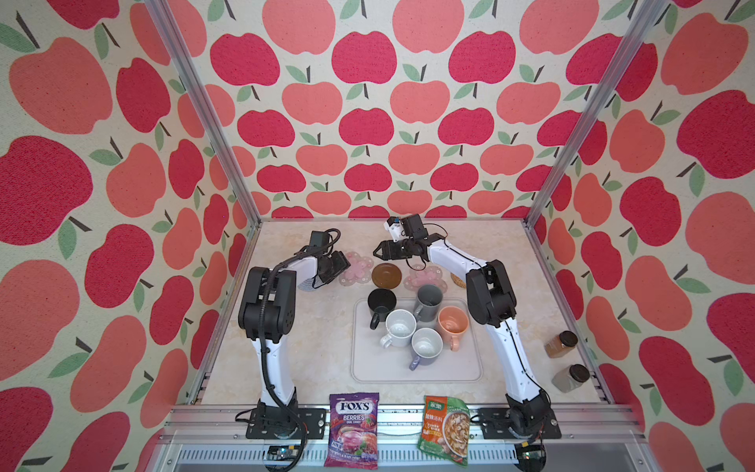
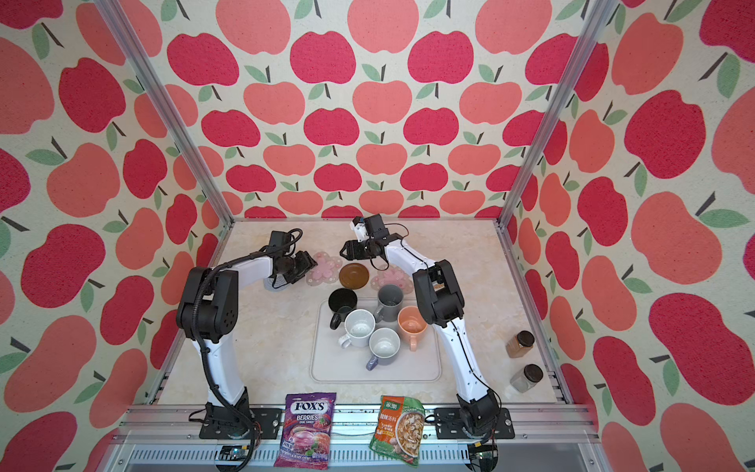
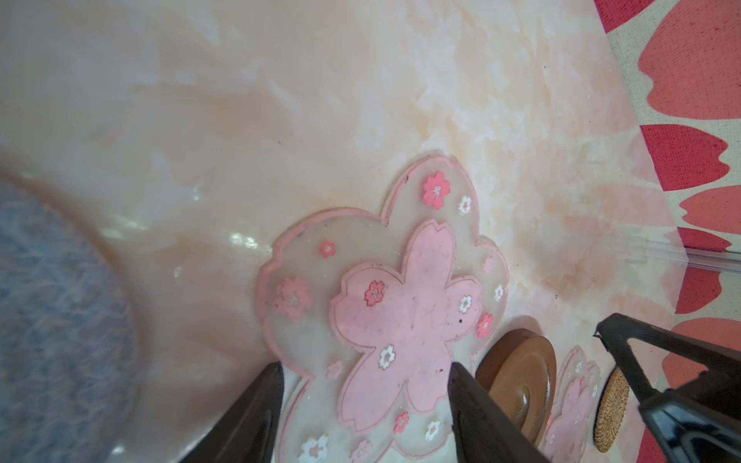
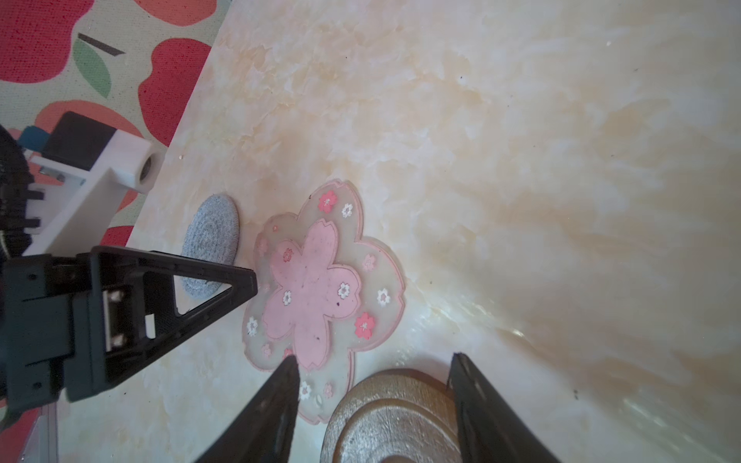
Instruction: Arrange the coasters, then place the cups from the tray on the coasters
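Coasters: we count five, in a row on the table beyond the tray. They are the grey woven coaster [image 1: 304, 284], left pink flower coaster [image 1: 355, 267], brown disc [image 1: 387, 275], right pink flower coaster [image 1: 425, 280] and tan rattan coaster [image 1: 458, 280]. The arms partly hide the two end ones.
Cups: we count five, all upright on the tray [image 1: 416, 374]. The black cup [image 1: 381, 304] stands at its far left corner, with the dark grey cup [image 1: 429, 300], peach cup [image 1: 452, 323], speckled white cup [image 1: 400, 327] and lavender cup [image 1: 426, 347].
Left tool [image 3: 365, 366]: released, jaws apart above the left pink flower coaster, grasping nothing.
Right tool [image 4: 373, 356]: we see its jaws apart over the brown disc, nothing grasped.
Extras: two lidded jars [image 1: 561, 344] near the table's right edge; two bags, a candy bag [image 1: 353, 429] and a soup-mix bag [image 1: 445, 429], on the front rail.
Surface: our table [image 1: 310, 347] is glossy, in a pale marble pattern.
Room: three walls [image 1: 367, 122] printed with red and coral apples, with aluminium frame posts [image 1: 203, 110] in the corners.
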Robot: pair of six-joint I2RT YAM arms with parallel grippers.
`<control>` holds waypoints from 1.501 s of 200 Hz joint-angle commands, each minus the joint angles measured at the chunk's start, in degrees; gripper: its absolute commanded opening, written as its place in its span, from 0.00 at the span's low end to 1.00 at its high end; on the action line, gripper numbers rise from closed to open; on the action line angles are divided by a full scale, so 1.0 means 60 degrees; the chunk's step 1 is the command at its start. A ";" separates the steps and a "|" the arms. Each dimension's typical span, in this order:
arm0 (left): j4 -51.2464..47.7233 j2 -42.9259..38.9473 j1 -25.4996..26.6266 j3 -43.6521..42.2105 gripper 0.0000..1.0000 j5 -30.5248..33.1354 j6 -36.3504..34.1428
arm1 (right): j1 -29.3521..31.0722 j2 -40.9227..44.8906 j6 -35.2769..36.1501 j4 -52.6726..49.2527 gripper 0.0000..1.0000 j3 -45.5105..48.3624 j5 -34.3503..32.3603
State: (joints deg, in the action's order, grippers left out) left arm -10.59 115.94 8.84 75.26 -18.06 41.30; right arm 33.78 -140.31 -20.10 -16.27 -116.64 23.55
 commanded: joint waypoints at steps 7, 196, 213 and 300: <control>-0.0641 0.0529 -0.0038 -0.0335 0.67 -0.0326 0.0335 | 0.0185 -0.0594 -0.0266 -0.0423 0.61 -0.0499 0.0390; 0.0094 0.2343 0.0270 0.1567 0.67 -0.0808 0.1238 | 0.0098 -0.2132 -0.1850 -0.0244 0.55 -0.1916 0.0492; 0.0124 0.2536 0.0270 0.1864 0.67 -0.0747 0.1311 | 0.0006 -0.2379 -0.2126 -0.0067 0.55 -0.2188 0.0432; 0.0158 0.3558 0.0120 0.3164 0.67 -0.0595 0.1659 | -0.0210 -0.3755 -0.3540 0.0770 0.54 -0.3958 0.0182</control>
State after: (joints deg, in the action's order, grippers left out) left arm -3.38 130.67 9.47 93.10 -22.31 50.33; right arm 31.59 -159.13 -38.04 -9.91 -138.69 23.51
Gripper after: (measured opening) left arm 0.670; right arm 0.537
